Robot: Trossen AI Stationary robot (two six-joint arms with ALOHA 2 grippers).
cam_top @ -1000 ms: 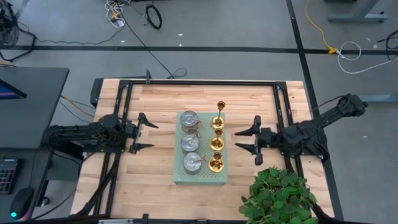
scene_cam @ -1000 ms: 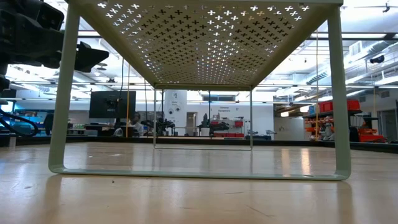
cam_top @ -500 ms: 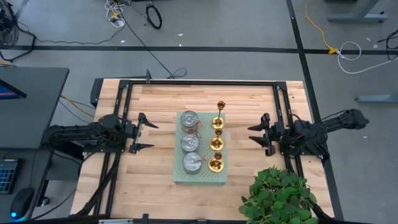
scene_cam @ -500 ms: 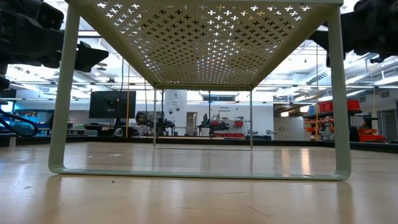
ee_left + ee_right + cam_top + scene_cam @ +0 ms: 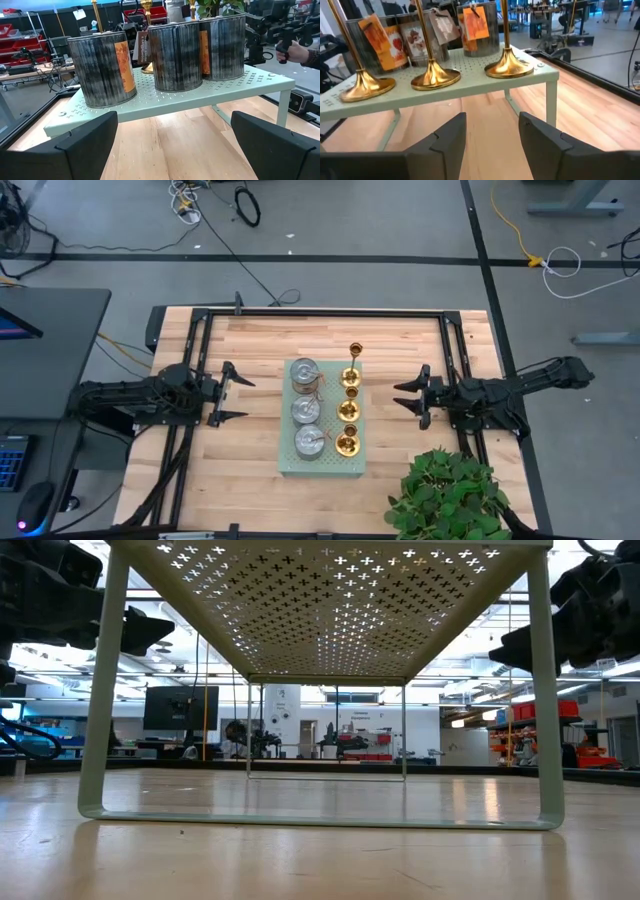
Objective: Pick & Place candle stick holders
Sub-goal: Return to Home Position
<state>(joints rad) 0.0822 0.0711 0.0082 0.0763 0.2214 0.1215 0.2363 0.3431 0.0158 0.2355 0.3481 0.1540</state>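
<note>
Candle stick holders [image 5: 347, 411] are sitting shelved; left end effector [image 5: 238, 395] and right end effector [image 5: 407, 396] are flanking them, fingers apart; homing step, needing only retraction.

Desk [image 5: 255, 445] bare wood on both sides of the pale green perforated shelf [image 5: 322, 465]; open passage beneath it between the legs. Shelf top occupied: row of three silver tins [image 5: 306, 410], row of three gold candle stick holders [image 5: 347, 411] just beside, narrow gap between rows. Potted plant [image 5: 445, 495] obstructs one corner near the right gripper [image 5: 401, 395]
</note>
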